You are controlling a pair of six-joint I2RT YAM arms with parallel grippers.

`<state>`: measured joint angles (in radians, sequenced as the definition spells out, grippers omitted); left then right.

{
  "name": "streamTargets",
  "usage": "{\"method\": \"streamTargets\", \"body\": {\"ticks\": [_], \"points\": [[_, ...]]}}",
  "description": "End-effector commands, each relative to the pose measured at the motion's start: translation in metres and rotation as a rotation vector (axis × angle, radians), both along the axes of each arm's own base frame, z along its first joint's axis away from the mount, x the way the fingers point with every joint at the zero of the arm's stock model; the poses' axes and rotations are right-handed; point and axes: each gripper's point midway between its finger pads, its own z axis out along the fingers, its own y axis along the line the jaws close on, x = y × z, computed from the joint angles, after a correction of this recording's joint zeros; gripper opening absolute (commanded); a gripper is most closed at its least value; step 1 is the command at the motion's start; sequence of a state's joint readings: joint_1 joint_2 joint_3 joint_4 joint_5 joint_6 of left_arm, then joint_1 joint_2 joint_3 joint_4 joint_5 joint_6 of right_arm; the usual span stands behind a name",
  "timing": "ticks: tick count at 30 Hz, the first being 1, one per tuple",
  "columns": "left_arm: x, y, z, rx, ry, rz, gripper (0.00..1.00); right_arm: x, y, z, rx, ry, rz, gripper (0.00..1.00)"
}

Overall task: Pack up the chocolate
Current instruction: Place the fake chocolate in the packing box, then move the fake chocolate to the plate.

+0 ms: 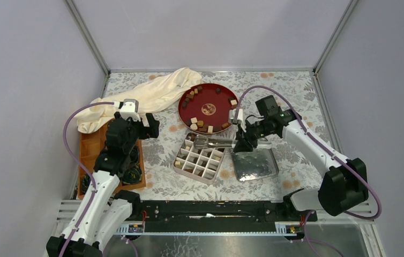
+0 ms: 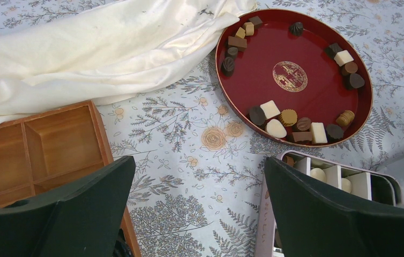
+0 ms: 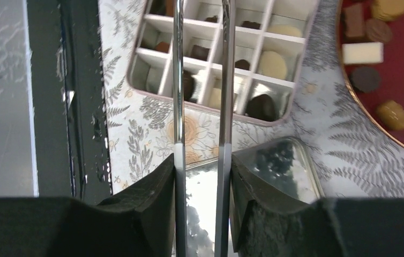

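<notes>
- Top external view: a tablecloth printed with grey ferns and tan flowers (image 1: 162,155) covers the surface. Plain grey walls (image 1: 28,80) and a metal frame close it in.
- A crumpled cream cloth (image 1: 151,93) lies far left. A round red lacquer tray (image 1: 221,110) sits just right of it.
- A brown wooden compartment tray (image 1: 87,150) lies at the left edge. The left arm hides much of it and the dark coiled items (image 1: 133,174) on it.
- In the right wrist view the shiny metal tongs (image 3: 178,80) run off the top edge. From above, their tips sit over the far-left part of the white divided box (image 1: 191,174). I cannot tell whether a piece is between them.
- The left wrist view shows only a corner of that box.
- The small brown, tan and cream chocolate pieces (image 2: 270,109) mostly ring the red tray's floor. Several fill box compartments.
- The right gripper (image 3: 202,171) is clamped on the tongs' two arms, above a mirror-like metal lid (image 1: 253,165). The box lies just left of it, and the red tray is farther and to the left.
- The left gripper (image 2: 199,163) is spread wide and holds nothing. It hangs over bare cloth, with the tray's chocolate far-right of it.
</notes>
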<state>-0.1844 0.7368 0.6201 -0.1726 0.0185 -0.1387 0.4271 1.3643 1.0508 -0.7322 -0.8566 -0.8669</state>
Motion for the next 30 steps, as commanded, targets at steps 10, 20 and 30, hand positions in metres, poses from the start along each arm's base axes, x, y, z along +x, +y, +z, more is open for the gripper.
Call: {"method": "streamTargets", "body": {"ticks": [10, 20, 30], "points": [[0.002, -0.004, 0.01, 0.005, -0.053, -0.024, 0.99, 0.116, -0.024, 0.015, -0.18, -0.018, -0.434, 0.42], [0.002, -0.004, 0.012, 0.002, -0.057, -0.026, 0.99, 0.152, -0.038, -0.023, -0.382, -0.013, -0.466, 0.44], [0.002, -0.004, 0.011, 0.004, -0.055, -0.027, 0.99, 0.147, -0.004, -0.04, -0.413, 0.03, -0.351, 0.47]]}}
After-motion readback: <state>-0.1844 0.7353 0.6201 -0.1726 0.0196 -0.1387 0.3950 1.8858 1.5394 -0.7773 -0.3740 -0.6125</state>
